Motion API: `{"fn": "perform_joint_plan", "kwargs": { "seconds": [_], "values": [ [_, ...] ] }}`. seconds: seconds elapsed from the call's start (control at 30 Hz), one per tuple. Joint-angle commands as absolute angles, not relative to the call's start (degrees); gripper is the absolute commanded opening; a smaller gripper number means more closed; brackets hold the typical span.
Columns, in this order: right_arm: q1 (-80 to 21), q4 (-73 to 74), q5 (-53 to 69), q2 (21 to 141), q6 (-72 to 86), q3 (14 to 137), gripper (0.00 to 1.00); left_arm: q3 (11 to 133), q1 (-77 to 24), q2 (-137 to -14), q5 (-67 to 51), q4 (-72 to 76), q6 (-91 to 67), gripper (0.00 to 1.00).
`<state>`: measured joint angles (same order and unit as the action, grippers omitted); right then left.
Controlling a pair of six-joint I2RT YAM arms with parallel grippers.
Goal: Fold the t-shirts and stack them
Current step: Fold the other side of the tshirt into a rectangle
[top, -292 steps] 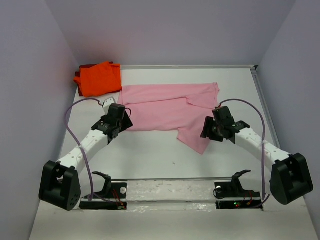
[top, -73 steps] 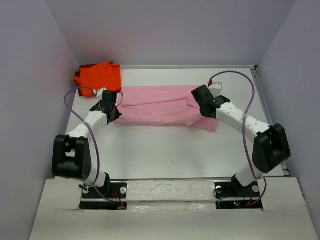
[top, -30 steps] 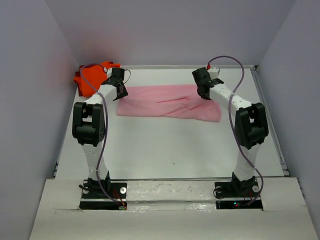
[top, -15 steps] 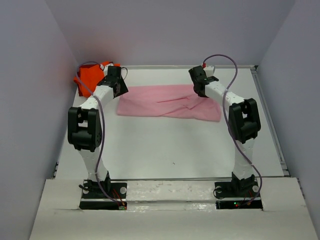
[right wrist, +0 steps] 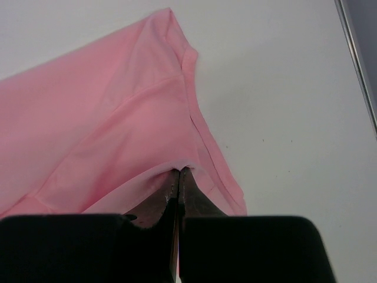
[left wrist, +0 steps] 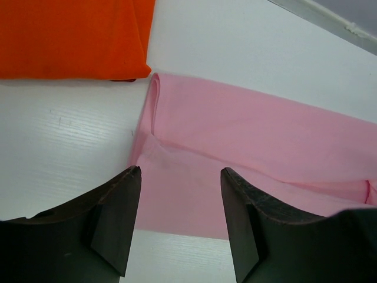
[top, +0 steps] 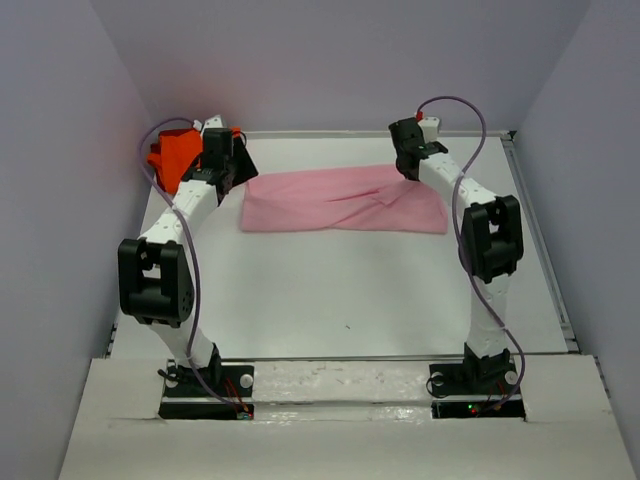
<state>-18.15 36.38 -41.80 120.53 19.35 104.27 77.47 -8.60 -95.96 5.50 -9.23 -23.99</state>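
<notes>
The pink t-shirt (top: 340,200) lies folded into a long flat band across the far part of the table. The orange t-shirt (top: 170,162) sits folded in the far left corner. My left gripper (top: 232,168) hovers over the pink band's left end, between the two shirts. In the left wrist view it (left wrist: 181,171) stands open with nothing between its fingers, above the pink t-shirt (left wrist: 247,141), with the orange t-shirt (left wrist: 70,35) beyond. My right gripper (top: 408,170) is at the band's far right edge. In the right wrist view it (right wrist: 178,170) is shut on a pinch of the pink t-shirt (right wrist: 106,130).
The white table (top: 340,300) is closed in by grey walls at left, back and right. A metal rail (top: 535,220) runs along the right edge. Both arms reach far out from their bases, purple cables looping above them.
My left gripper has opened, let go of the pink shirt's left end and drawn back a little toward the far left. The right gripper has shifted toward the back and up, now pinching the cloth.
</notes>
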Motion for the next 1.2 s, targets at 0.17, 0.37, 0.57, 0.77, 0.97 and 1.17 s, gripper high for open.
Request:
{"fn": "perform_joint_plan", "kwargs": {
  "seconds": [0.17, 0.37, 0.57, 0.77, 0.97, 1.17],
  "values": [
    [-16.00, 34.72, -43.86, 126.73, 17.23, 113.54, 0.00, 77.61, -8.88, -96.33, 1.06, -9.14, -23.38, 0.66],
    [-14.77, 35.59, -42.80, 133.32, 14.42, 120.40, 0.01, 77.34, -8.79, -96.06, -2.02, -8.70, -23.64, 0.66],
    [-14.24, 36.30, -34.46, 133.25, 12.48, 121.82, 0.57, 77.08, -8.61, -96.68, -4.74, -8.00, -24.26, 0.66],
    [-14.24, 35.68, -29.10, 126.92, 13.09, 116.91, 0.65, 76.99, -8.44, -96.68, -6.68, -7.65, -24.70, 0.66],
    [-14.24, 35.60, -18.11, 119.71, 16.43, 109.00, 0.65, 76.64, -8.26, -96.50, -8.79, -7.12, -25.40, 0.66],
    [-16.61, 34.37, -12.76, 117.78, 17.93, 102.40, 0.64, 76.64, -7.91, -96.86, -10.46, -6.86, -25.93, 0.66]
  ]
}}
